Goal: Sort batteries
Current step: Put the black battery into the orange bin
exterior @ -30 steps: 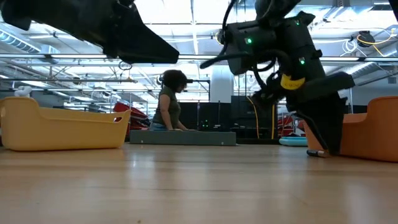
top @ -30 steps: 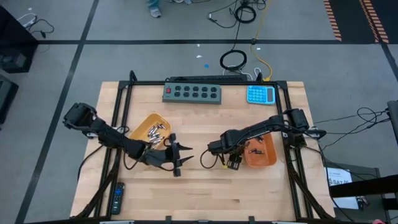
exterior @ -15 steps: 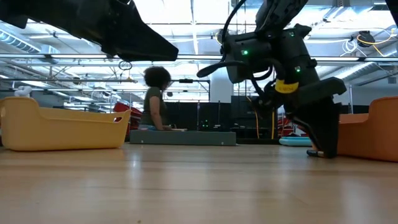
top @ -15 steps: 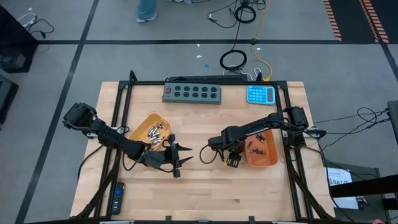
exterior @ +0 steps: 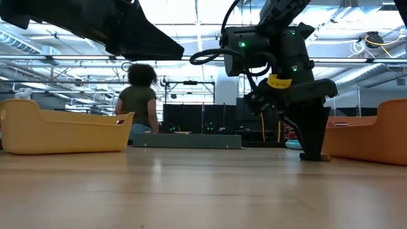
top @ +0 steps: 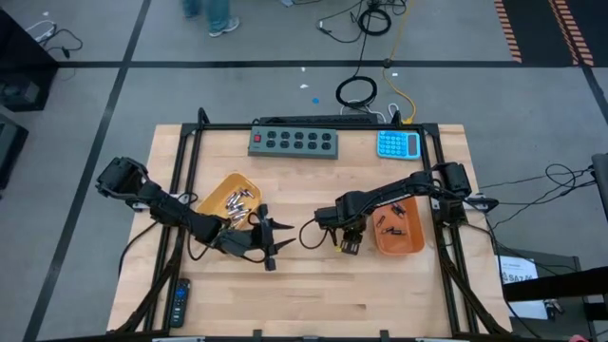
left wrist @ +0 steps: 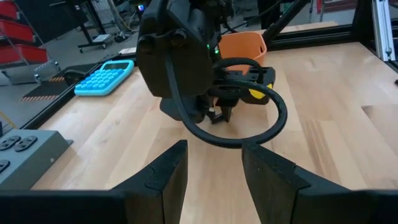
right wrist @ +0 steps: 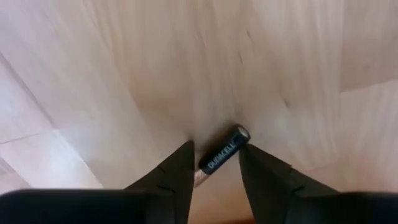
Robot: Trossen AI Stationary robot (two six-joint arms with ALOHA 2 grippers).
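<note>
Remote [top: 179, 302] lies at the lower left of the high view, on the table's [top: 285, 294] left rim beside the frame rail. Right of it and higher, the left arm reaches from the left edge toward the middle, and the left gripper [top: 270, 241] hangs over bare wood just right of the yellow tray [top: 220, 191], its fingers [left wrist: 163, 176] parted with nothing between them. The yellow tray sits left of centre and holds a cluster of silvery batteries [top: 237, 202]. Along the upper middle of the frame a grey power strip [top: 294, 142] lies against the far rail, and right of it a blue calculator [top: 398, 144]. Right of centre, the right gripper [top: 348, 243] points down at the table just left of the orange tray [top: 410, 241]; in the right wrist view its fingers [right wrist: 177, 168] stand on either side of a dark Duracell battery [right wrist: 222, 151] lying on the wood, close to it, though whether they already pinch it I cannot tell. The orange tray, at the right of the frame, holds a few thin dark batteries [top: 391, 223]. In the low view a person [exterior: 138, 97] shows in the room at left of centre, behind the table.
</note>
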